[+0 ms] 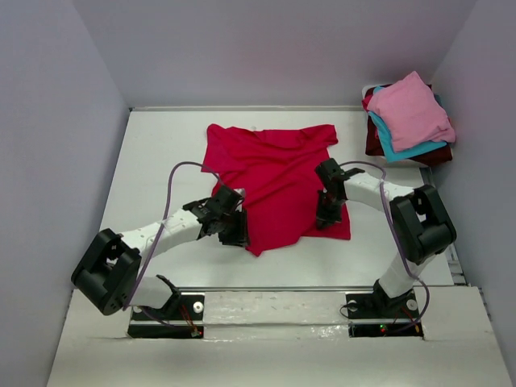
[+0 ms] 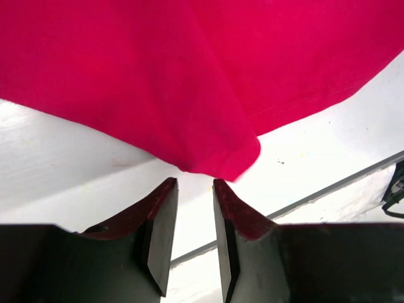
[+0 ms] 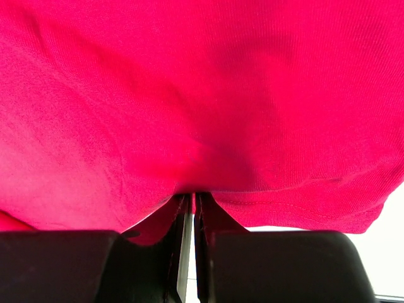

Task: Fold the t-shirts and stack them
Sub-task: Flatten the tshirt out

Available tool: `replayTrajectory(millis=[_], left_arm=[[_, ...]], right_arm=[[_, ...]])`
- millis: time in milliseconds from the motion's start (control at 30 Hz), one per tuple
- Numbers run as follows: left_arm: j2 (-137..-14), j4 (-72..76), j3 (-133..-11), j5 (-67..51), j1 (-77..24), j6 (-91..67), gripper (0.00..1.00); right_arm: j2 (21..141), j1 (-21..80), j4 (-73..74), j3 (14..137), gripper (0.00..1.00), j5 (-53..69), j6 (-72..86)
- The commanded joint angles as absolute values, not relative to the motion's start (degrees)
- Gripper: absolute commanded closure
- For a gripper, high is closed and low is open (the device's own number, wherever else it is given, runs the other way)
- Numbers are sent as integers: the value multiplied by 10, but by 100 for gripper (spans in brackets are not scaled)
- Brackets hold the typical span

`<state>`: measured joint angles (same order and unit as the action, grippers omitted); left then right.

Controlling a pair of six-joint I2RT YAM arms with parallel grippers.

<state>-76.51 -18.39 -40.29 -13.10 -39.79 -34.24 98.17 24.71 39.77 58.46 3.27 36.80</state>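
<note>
**Arm pose.** The left arm lies low over the table (image 1: 157,161), its forearm angled in toward the near left edge of the red t-shirt (image 1: 274,169). The left gripper (image 2: 194,183) points at that edge. Its fingers (image 2: 161,227) stand apart with a narrow gap and nothing between them. A folded corner of the red cloth lies just beyond the fingertips, with bare table under them.

The right arm has its elbow raised at the right and its forearm reaching inward. The right gripper (image 3: 192,197) points down at the near right part of the shirt. Its fingers (image 3: 180,252) are together and clamped on a pinch of red cloth just above the stitched hem.

**Hidden or unclear.** From above, the gripper bodies cover both sets of fingertips. Red cloth fills nearly the whole right wrist view, and both wrist views cut off the shirt's far side. Well apart from both grippers, at the far right corner, the pink t-shirt (image 1: 411,109) covers most of the teal t-shirt (image 1: 393,149) and the maroon t-shirt (image 1: 372,139). What the stack rests on cannot be made out
</note>
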Motion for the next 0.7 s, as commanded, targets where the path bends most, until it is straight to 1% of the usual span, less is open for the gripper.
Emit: replayTrajectory(millis=[0,100,167,333,567,667], left_arm=[[-756,-197,-435,-133,-401,-330,56],[-760,-201,-438,-128,-401,-328,57],[-766,-200,-435,-127,-401,-326,61],[-780,-189,-428,-141,-401,-327,61],[-793,-178,-410,-139,-401,-328,60],[-802,-171,-406,-138,-401,-328,57]], right_arm=[[1024,242,374,570,89,6,358],[1027,242,373,570,89,6,354],[1029,242,371,570,89,8,352],[1033,236,370,572,89,9,347],[1035,226,367,572,89,11,340],[1035,226,366,571,89,14,339]])
